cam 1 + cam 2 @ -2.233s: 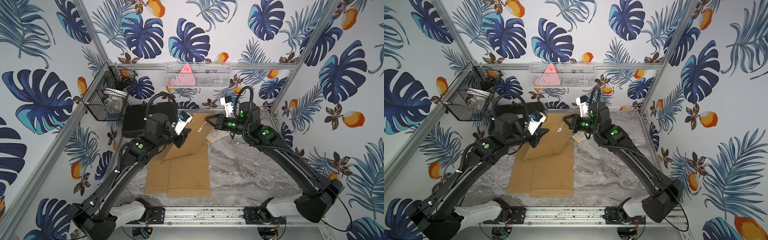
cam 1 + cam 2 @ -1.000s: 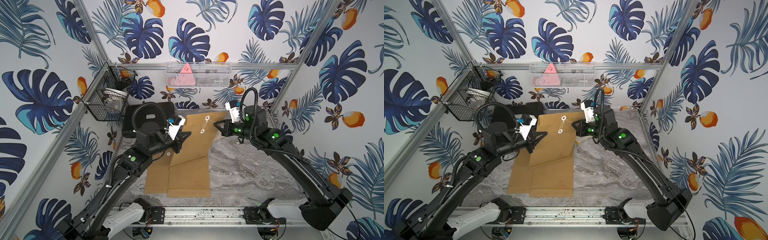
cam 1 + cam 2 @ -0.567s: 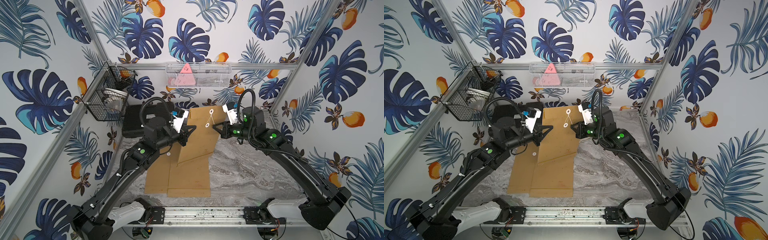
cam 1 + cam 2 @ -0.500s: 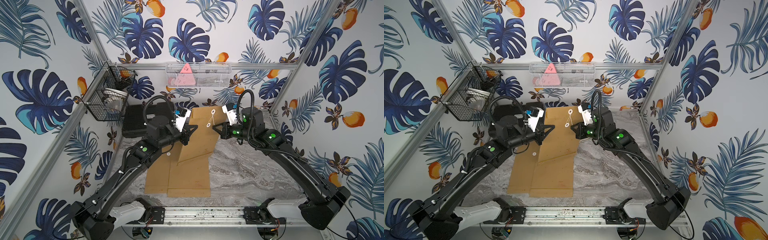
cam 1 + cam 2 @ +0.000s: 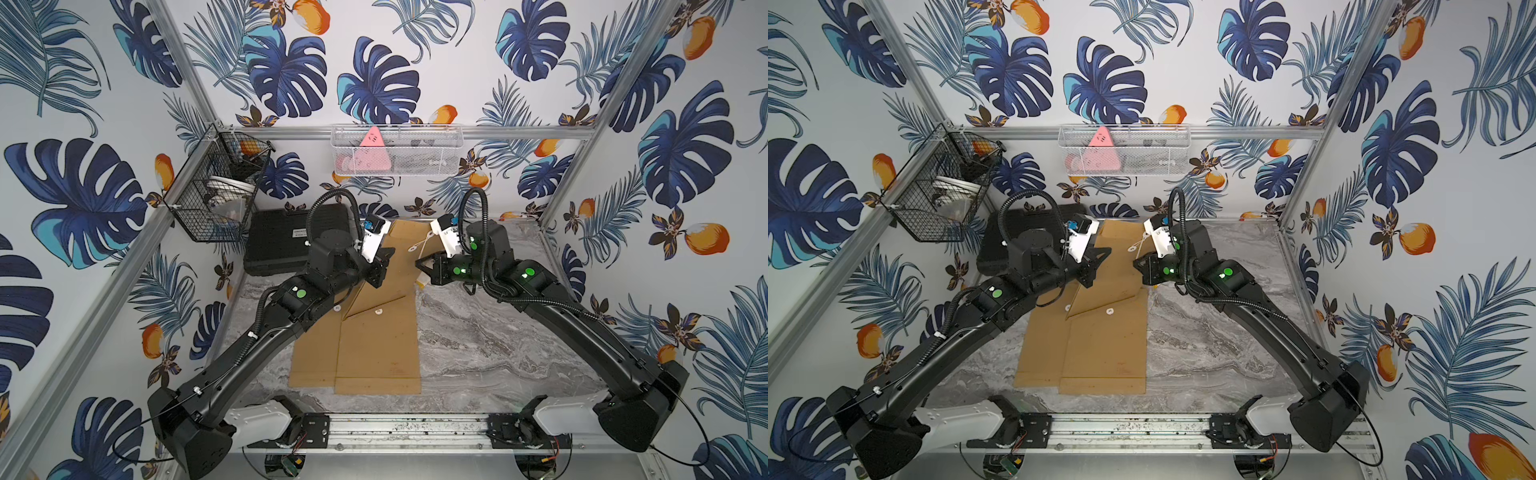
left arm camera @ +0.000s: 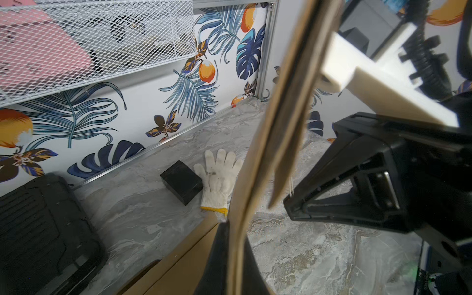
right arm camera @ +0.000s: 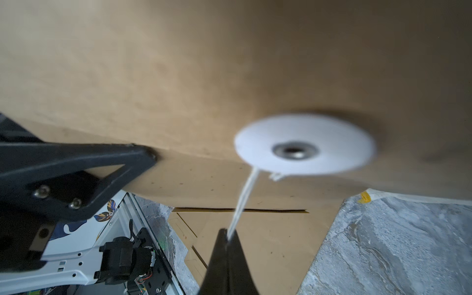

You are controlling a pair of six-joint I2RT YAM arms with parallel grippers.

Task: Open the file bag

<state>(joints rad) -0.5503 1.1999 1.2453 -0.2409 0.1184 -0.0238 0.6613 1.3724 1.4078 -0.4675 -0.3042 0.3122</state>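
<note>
handling: file bag (image 5: 401, 270) looks light, thin card, creases easily | your left gripper (image 5: 381, 266) clamps its raised edge, frame centre | your right gripper (image 7: 224, 236) pinches the thin string (image 7: 244, 196); pull gently

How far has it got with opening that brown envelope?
Done: the file bag is raised at its far end off the table, clamped by the left hand. In hand: the right hand pinches the white string coming off the closure disc. Left: finish unwinding, then open the bag.
</note>
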